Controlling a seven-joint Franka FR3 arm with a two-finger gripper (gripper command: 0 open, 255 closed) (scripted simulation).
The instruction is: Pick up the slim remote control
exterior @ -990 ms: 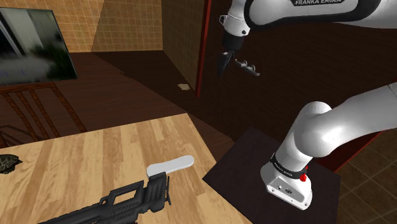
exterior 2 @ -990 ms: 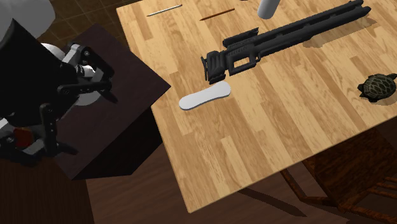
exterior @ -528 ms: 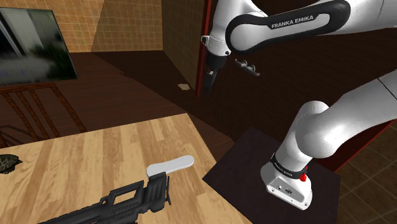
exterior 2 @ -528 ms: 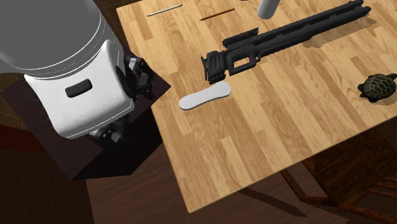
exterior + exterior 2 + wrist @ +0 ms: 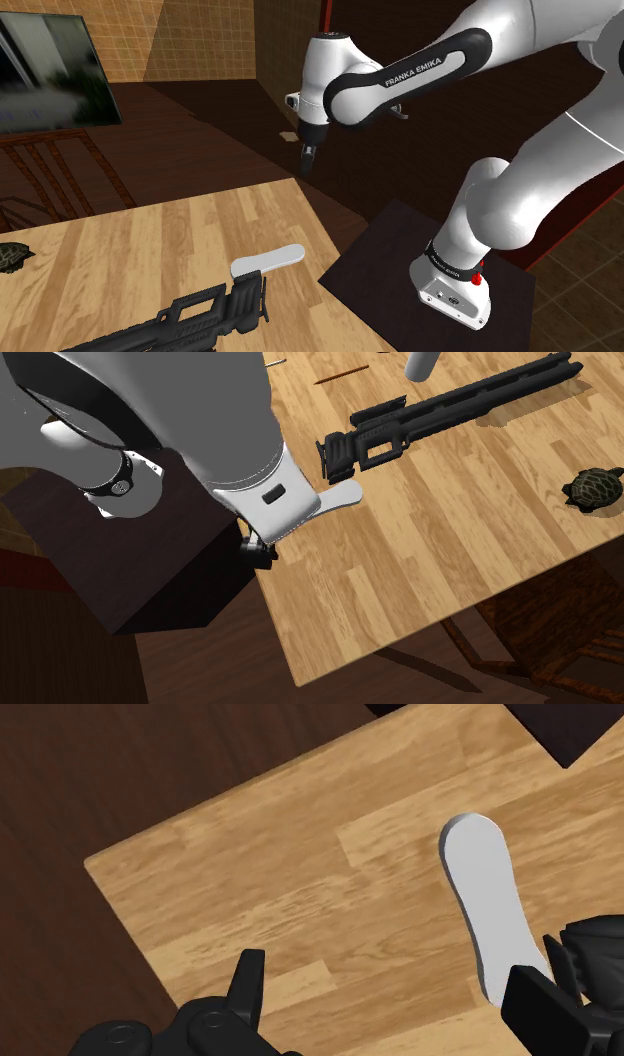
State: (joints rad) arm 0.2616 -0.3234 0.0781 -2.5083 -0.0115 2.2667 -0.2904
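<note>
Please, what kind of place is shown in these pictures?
Probably a room in a house, perhaps a dining area: a wooden table, what looks like a wooden chair beside it, and tiled walls.

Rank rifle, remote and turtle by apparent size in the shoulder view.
1. Rifle: largest, even with the bottom edge cropping it.
2. Remote: shown whole.
3. Turtle: smallest as shown, but the left edge cuts it off, so remote versus turtle is unsure.
</note>
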